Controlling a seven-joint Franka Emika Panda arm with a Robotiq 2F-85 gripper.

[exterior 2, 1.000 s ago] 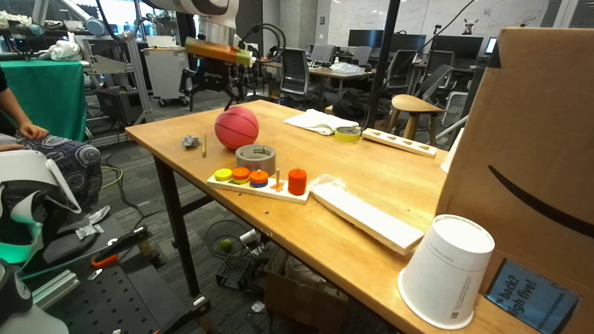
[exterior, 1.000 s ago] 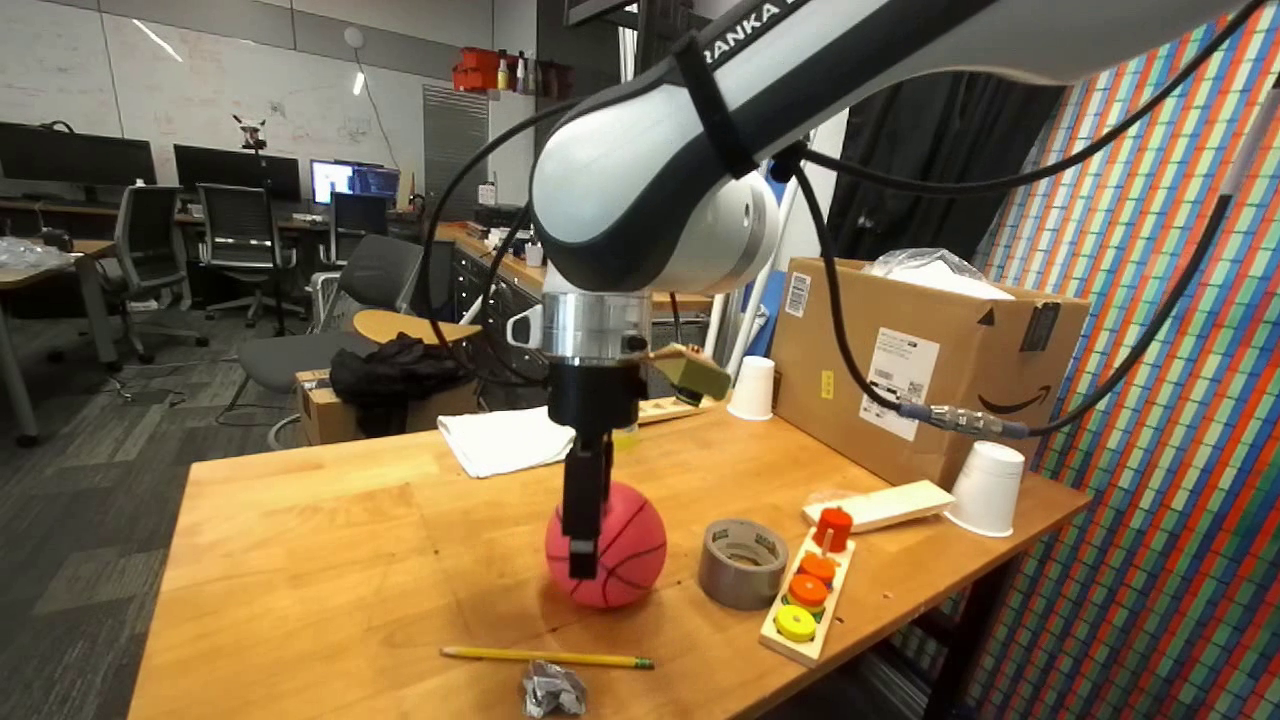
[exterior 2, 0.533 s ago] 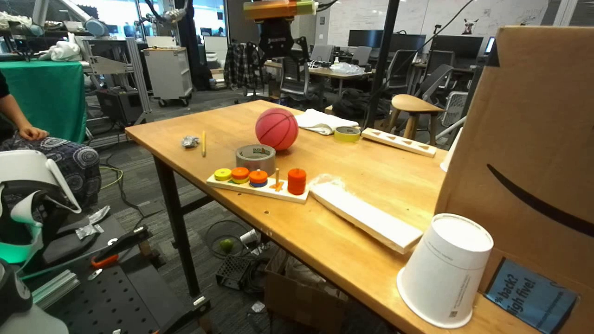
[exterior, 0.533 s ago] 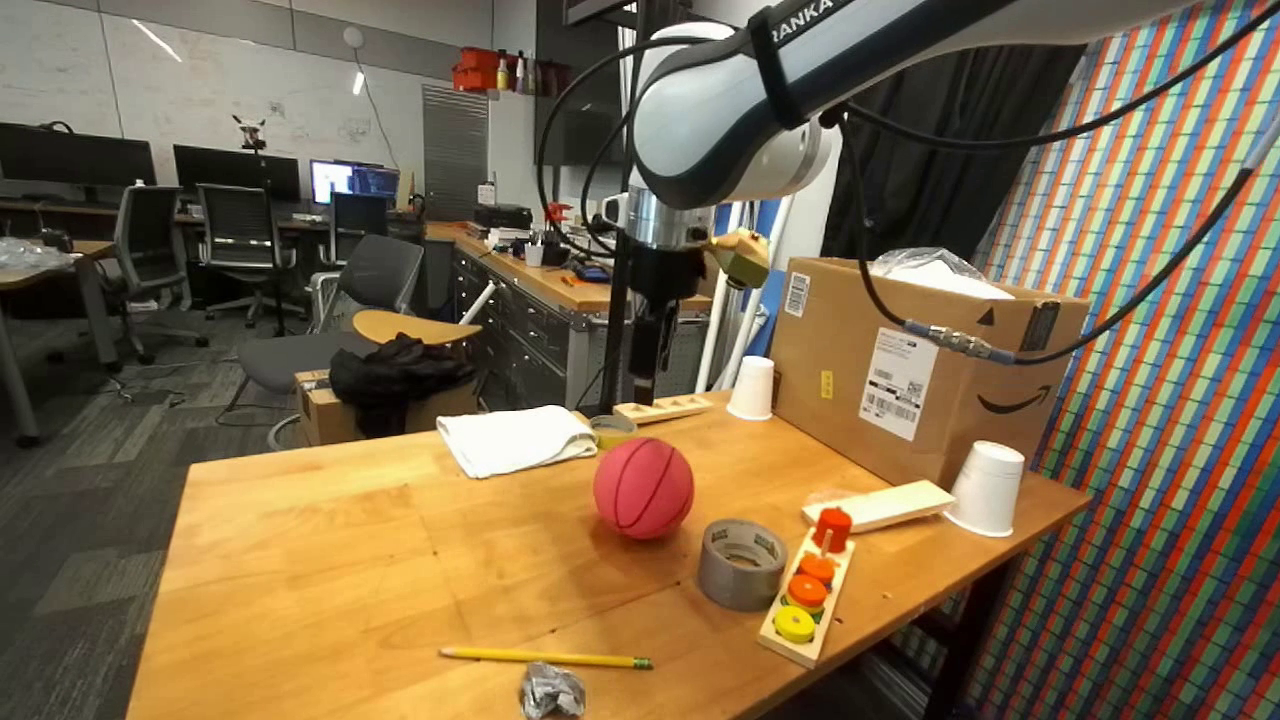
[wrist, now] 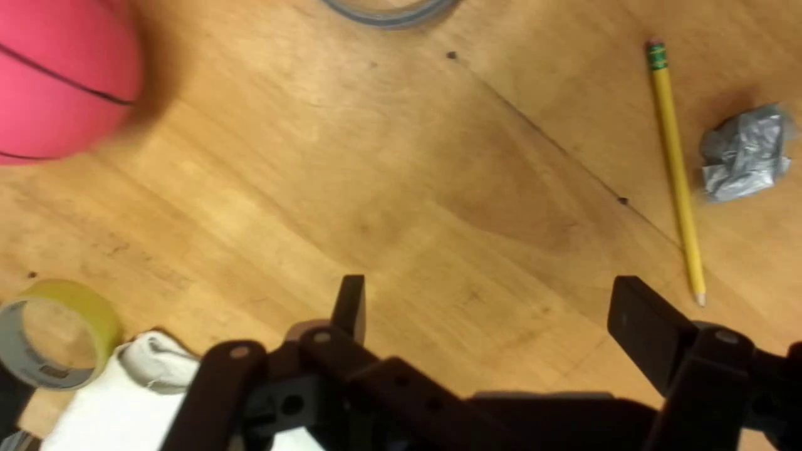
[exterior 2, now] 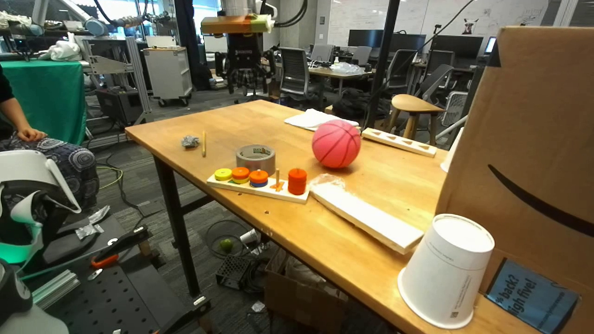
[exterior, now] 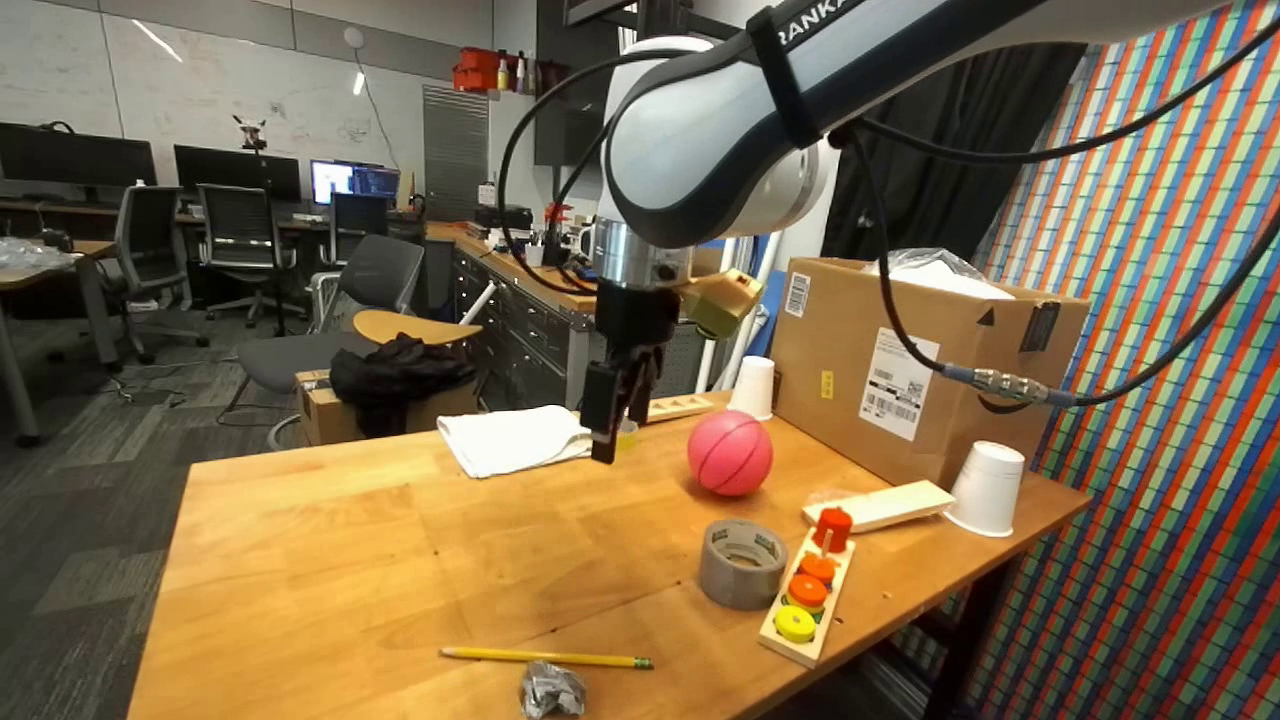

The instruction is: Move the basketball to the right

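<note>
Carpet (exterior: 75, 500) in streaky greys spread through the room, and a faintly scribbled whiteboard (exterior: 250, 110) ran across the back. A backdrop of small coloured blocks (exterior: 1180, 330) closed off one side. The table (exterior: 350, 560) had a warm wooden top with a soft shine, dotted with little dark spots and marked by a thin line. Over it leaned the white-and-black robot arm (exterior: 660, 165). Grey office chairs (exterior: 237, 228) stood farther off, and a big cardboard box (exterior: 930, 370) took up one end of the tabletop. A folded white cloth (exterior: 510, 440) lay near one edge, and a narrow board of coloured rings (exterior 2: 258, 190) lay near another. The gripper (wrist: 487, 302) hung above the wood, its fingers (wrist: 648, 332) wide apart and tabletop showing between them. Well apart from it, on the table, was the pink ball (exterior: 730, 452) with its thin dark seams; in both exterior views I saw it between the back one of two upturned paper cups (exterior: 752, 388) and the grey tape roll (exterior: 735, 585). A yellow roll of tape (wrist: 94, 313) lay flat just beside the cloth. Smaller again were a yellow pencil (exterior: 545, 657), flat on the wood, and a crumpled silver wad (exterior: 552, 690) just beside it, the two of them well apart from the ball.
</note>
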